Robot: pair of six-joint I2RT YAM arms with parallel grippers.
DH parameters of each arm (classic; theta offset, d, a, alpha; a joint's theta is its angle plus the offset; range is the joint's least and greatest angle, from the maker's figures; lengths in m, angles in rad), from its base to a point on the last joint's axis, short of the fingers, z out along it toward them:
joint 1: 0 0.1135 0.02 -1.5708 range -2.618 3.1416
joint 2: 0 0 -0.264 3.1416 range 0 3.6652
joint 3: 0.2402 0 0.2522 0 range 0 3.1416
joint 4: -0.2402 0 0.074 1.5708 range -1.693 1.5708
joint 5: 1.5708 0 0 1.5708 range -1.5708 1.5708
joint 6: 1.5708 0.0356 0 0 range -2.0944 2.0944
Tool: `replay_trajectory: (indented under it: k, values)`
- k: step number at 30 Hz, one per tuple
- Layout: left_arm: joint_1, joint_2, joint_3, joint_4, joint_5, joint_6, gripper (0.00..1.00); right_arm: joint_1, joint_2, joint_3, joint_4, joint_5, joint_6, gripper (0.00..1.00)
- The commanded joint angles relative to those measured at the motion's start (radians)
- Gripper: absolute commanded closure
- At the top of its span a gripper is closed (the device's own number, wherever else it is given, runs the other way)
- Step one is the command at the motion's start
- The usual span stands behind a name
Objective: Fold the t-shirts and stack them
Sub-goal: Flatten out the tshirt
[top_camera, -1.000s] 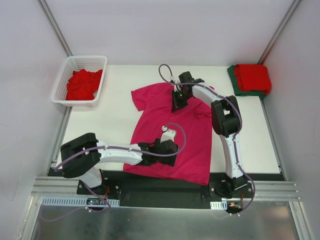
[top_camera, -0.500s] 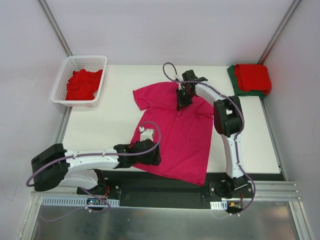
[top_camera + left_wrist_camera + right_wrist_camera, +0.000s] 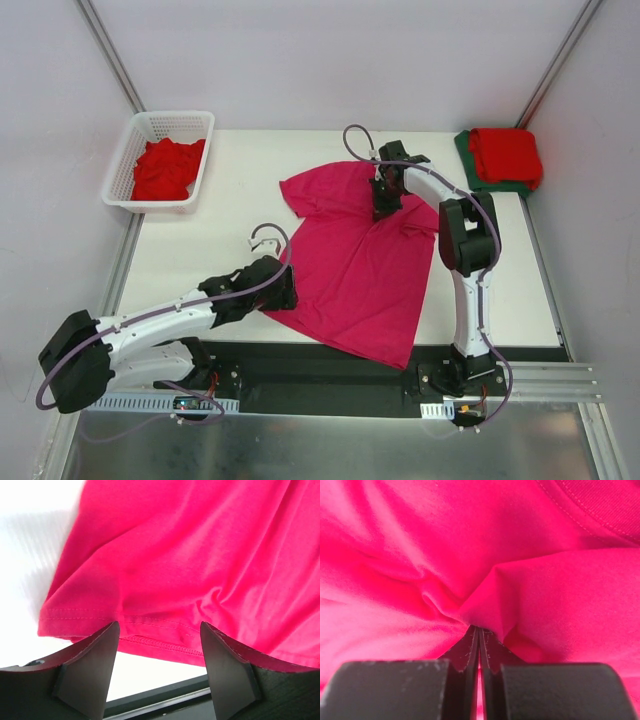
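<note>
A magenta-pink t-shirt [image 3: 355, 260] lies spread on the white table [image 3: 200, 250], its hem toward the near edge. My right gripper [image 3: 381, 207] is shut on a pinch of its cloth near the collar; the right wrist view shows the fabric [image 3: 485, 600] bunched at the closed fingertips. At the shirt's lower left hem corner my left gripper [image 3: 283, 283] stands open, and the hem [image 3: 150, 630] lies just ahead of its fingers [image 3: 95, 655] with nothing between them. A red t-shirt [image 3: 506, 154] lies folded on a dark green one [image 3: 468, 160] at the far right.
A white lattice basket [image 3: 160, 160] at the far left holds crumpled red t-shirts [image 3: 165, 168]. The table's black near edge [image 3: 160, 695] runs just under the left fingers. Enclosure walls and rails bound both sides.
The right gripper has dragged the shirt's collar to the right and the whole shirt shifted with it. The left arm has swung left and back, from over the shirt's lower part to its left hem corner.
</note>
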Motion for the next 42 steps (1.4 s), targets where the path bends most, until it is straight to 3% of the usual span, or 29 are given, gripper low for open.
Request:
replay_trajectory:
  k: [1, 11, 14, 19, 25, 35, 42]
  values:
    - [0.005, 0.047, 0.094, 0.001, 0.017, 0.064, 0.35, -0.004, -0.014, -0.032, -0.066, 0.069, 0.005, 0.99]
    - [0.005, -0.042, 0.152, 0.080, 0.026, 0.136, 0.37, -0.004, -0.004, -0.029, -0.067, 0.064, -0.003, 0.99]
    - [0.005, -0.005, 0.125, 0.153, 0.099, 0.106, 0.37, -0.006, 0.004, -0.020, -0.067, 0.052, 0.002, 0.98]
    - [-0.016, 0.113, 0.065, 0.394, 0.218, 0.033, 0.40, -0.004, 0.010, -0.015, -0.072, 0.055, -0.006, 0.98]
    - [-0.060, 0.248, 0.094, 0.549, 0.279, 0.036, 0.41, -0.006, 0.016, -0.012, -0.076, 0.060, -0.014, 0.99]
    - [-0.238, 0.495, 0.229, 0.649, 0.336, 0.013, 0.42, -0.004, 0.030, 0.016, -0.089, 0.055, -0.014, 0.99]
    - [-0.283, 0.630, 0.283, 0.660, 0.370, -0.016, 0.44, -0.006, 0.033, 0.020, -0.090, 0.055, -0.015, 0.99]
